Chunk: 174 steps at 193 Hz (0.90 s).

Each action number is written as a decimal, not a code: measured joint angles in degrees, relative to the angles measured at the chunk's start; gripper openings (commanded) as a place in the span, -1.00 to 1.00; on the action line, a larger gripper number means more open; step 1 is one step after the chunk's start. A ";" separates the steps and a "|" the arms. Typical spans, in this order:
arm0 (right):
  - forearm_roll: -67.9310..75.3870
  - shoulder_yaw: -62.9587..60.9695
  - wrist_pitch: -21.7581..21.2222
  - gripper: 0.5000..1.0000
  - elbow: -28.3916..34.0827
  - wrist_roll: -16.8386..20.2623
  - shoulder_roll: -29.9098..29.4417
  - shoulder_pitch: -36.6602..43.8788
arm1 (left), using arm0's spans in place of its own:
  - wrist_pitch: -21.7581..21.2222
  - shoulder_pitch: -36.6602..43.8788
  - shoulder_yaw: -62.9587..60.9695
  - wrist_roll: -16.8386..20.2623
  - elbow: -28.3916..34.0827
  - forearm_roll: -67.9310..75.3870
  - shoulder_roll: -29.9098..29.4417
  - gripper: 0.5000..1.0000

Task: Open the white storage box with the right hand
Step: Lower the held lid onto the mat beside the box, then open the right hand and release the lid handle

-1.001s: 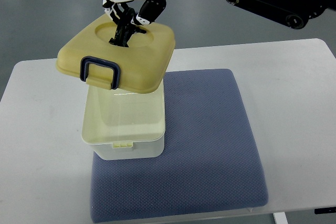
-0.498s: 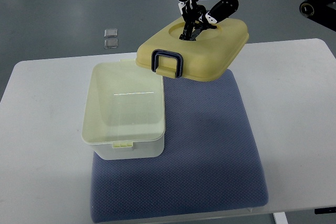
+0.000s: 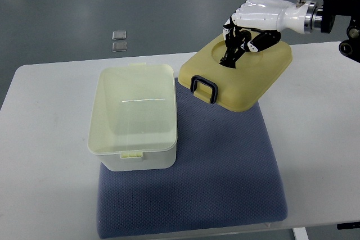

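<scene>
Lid (image 3: 239, 80) carried farther right and lower than half second ago, now clear of box, over mat's (image 3: 225, 167) far right corner and table (image 3: 320, 111). Right hand (image 3: 247, 32) fingers clamped on grip in lid's round recess. Lid pale yellow, rounded square, tilted, dark blue latch (image 3: 204, 88) on edge facing camera-left. White storage box (image 3: 135, 119) stands open on mat's left part, unmoved; interior pale, nothing visible inside; long axis runs near-to-far, small clasp tab on near rim.
</scene>
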<state>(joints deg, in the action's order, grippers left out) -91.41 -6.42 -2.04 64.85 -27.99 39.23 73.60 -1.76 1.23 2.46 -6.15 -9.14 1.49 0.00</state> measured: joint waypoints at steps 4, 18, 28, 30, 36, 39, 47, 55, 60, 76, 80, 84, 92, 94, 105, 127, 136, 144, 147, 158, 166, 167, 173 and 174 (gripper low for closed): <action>0.00 0.00 0.22 -1.00 -0.02 -0.09 0.02 -0.37 | 0.00 0.00 0.00 0.00 0.00 0.00 0.00 1.00; -0.04 0.00 0.98 -1.00 -0.30 -0.27 0.05 -1.79 | 0.00 0.00 0.00 0.00 0.00 0.00 0.00 1.00; -0.07 0.00 1.32 -1.00 -0.55 -0.35 0.04 -2.69 | 0.00 0.00 0.00 0.00 0.00 0.00 0.00 1.00; -0.08 0.00 1.39 -1.00 -0.61 -0.36 0.03 -2.87 | 0.00 0.00 0.00 0.00 0.00 0.00 0.00 1.00; -0.12 0.00 1.61 -1.00 -0.82 -0.38 -0.05 -3.43 | 0.00 0.01 0.00 0.00 0.00 0.00 0.00 1.00; -0.14 0.00 1.72 -1.00 -0.92 -0.39 -0.12 -3.72 | 0.00 0.01 0.00 0.00 0.00 0.00 0.00 1.00; -0.17 0.00 2.12 -1.00 -1.17 -0.40 -0.35 -4.50 | 0.00 0.01 0.00 0.00 0.00 0.00 0.00 1.00; -0.17 0.00 2.53 -1.00 -1.30 -0.40 -0.55 -5.26 | 0.00 0.00 0.00 0.00 0.00 0.00 0.00 1.00; -0.19 0.00 2.79 -1.00 -1.34 -0.40 -0.70 -5.79 | 0.00 0.00 0.00 0.00 0.00 0.00 0.00 1.00; -0.29 0.02 3.56 -1.00 -1.45 -0.39 -1.49 -7.40 | 0.00 0.00 0.00 0.00 0.00 0.00 0.00 1.00; -0.33 0.04 3.75 -1.00 -1.52 -0.38 -1.75 -7.76 | 0.00 0.00 0.00 0.00 0.00 0.00 0.00 1.00; -0.36 0.06 3.94 -1.00 -1.63 -0.37 -2.02 -8.11 | 0.00 0.00 0.00 0.00 0.00 0.00 0.00 1.00; -0.40 0.07 4.41 -1.00 -2.08 -0.33 -2.66 -8.91 | 0.00 0.00 0.00 0.00 0.00 0.00 0.00 1.00; -0.41 0.07 4.52 -1.00 -2.20 -0.32 -2.82 -9.08 | 0.00 0.00 0.00 0.00 0.00 0.00 0.00 1.00; -0.43 0.12 5.08 -1.00 -2.95 -0.27 -3.73 -10.07 | 0.00 0.01 0.00 0.00 0.00 0.00 0.00 1.00; -0.44 0.38 6.14 -1.00 -3.82 -0.21 -5.09 -12.02 | 0.00 0.00 0.00 0.00 0.00 0.00 0.00 1.00; -0.44 0.47 6.49 -0.71 -3.90 -0.17 -5.45 -12.71 | 0.00 0.00 0.00 0.00 0.00 0.00 0.00 1.00; -0.42 0.50 6.71 -0.07 -3.92 -0.15 -5.73 -13.10 | 0.00 0.00 0.00 0.00 0.00 0.00 0.00 1.00; -0.38 0.50 6.82 0.24 -3.93 -0.15 -5.88 -13.25 | 0.00 0.00 0.00 0.00 0.00 0.00 0.00 1.00; -0.14 0.50 7.31 0.57 -3.93 -0.14 -6.31 -13.56 | 0.00 0.00 0.00 0.00 0.00 0.00 0.00 1.00; 0.02 0.46 7.77 0.60 -3.93 -0.13 -6.59 -13.77 | 0.00 0.00 0.00 0.00 0.00 0.00 0.00 1.00; 0.04 0.45 7.83 0.60 -3.93 -0.13 -6.63 -13.80 | 0.00 0.00 0.00 0.00 0.00 0.00 0.00 1.00; 0.10 0.38 8.24 0.69 -3.93 -0.09 -6.91 -14.03 | 0.00 0.00 0.00 0.00 0.00 0.00 0.00 1.00; 0.11 0.36 8.30 0.71 -3.93 -0.09 -6.94 -14.06 | 0.00 0.00 0.00 0.00 0.00 0.00 0.00 1.00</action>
<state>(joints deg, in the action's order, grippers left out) -91.30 -6.05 6.26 60.91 -28.08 32.29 59.54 -1.76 1.23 2.46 -6.15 -9.14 1.49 0.00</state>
